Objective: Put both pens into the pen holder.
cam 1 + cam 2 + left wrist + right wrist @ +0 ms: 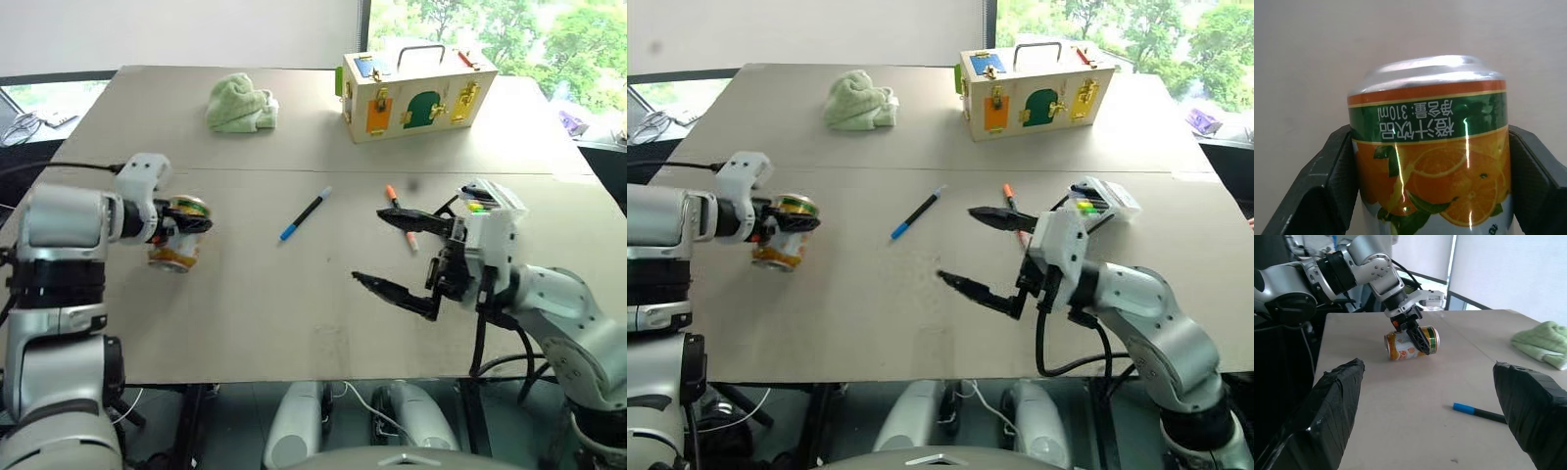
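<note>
Left gripper is clamped on an orange-juice can; black fingers are pressed against both sides of it. The can is held tilted, low over the left part of the table; contact with the surface can't be judged. The label carries Chinese characters and "310ml", seen upside down in the left wrist view, above orange-slice artwork.

Right gripper is spread wide with nothing between the fingers, held over the right part of the table and pointed toward the robot's left.

Black pen is lying flat mid-table, long axis diagonal, blue end nearer the robot and to its left. Orange pen is lying flat just behind the right gripper, orange end farther away, white end nearer; it is partly hidden by the upper finger.

Pen holder is placed right of the orange pen, coloured markers showing through its cover.

Table is plain grey-beige board. A green cloth and a wooden latch box are set along the far side. Windows with trees are seen behind.
</note>
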Motion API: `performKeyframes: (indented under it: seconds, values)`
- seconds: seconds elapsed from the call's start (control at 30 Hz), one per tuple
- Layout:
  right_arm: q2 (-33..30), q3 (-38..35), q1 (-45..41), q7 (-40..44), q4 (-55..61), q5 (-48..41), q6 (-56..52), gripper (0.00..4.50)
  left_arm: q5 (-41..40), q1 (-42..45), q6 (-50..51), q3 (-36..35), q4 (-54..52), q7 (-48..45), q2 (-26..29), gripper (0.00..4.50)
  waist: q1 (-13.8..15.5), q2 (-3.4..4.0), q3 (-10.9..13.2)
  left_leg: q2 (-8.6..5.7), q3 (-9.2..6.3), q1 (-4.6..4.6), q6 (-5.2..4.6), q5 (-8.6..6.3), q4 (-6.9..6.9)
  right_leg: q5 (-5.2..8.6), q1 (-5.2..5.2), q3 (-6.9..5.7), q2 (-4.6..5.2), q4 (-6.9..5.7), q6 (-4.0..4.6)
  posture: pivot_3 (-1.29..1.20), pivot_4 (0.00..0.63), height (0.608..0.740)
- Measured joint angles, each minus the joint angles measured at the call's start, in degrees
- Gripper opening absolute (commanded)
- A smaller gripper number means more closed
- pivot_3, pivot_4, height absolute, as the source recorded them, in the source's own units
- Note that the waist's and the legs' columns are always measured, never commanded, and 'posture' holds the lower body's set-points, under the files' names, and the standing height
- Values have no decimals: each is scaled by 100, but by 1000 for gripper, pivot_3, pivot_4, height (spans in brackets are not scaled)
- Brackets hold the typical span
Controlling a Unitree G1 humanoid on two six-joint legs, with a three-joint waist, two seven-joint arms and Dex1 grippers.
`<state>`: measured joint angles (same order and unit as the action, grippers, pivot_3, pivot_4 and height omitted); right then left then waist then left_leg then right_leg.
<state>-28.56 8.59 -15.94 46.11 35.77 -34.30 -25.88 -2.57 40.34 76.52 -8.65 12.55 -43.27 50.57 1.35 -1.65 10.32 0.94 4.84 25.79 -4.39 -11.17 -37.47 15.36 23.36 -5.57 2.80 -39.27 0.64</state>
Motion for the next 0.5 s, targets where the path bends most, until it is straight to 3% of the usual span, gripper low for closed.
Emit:
performKeyframes:
  seconds: [0.23,0.3,0.5]
  values:
    - [-58,75,-64,451,-334,123,280,4500,-101,-129,-967,-27,447,289,112,3384,-39,1,-5,-5,2,-22,9,5,1,4,-1,1,15,-53,8,0,150,740]
    - [-85,75,-63,495,-334,158,322,4500,-145,-158,-1109,-27,508,266,139,4382,-47,1,-5,-4,-5,-24,23,13,7,7,3,-2,14,-60,13,0,150,740]
    - [-94,74,21,453,-311,237,363,4500,-433,-253,-1142,-21,648,50,371,4472,-64,2,-6,-3,-3,-20,26,16,6,6,5,0,20,-56,15,0,150,740]
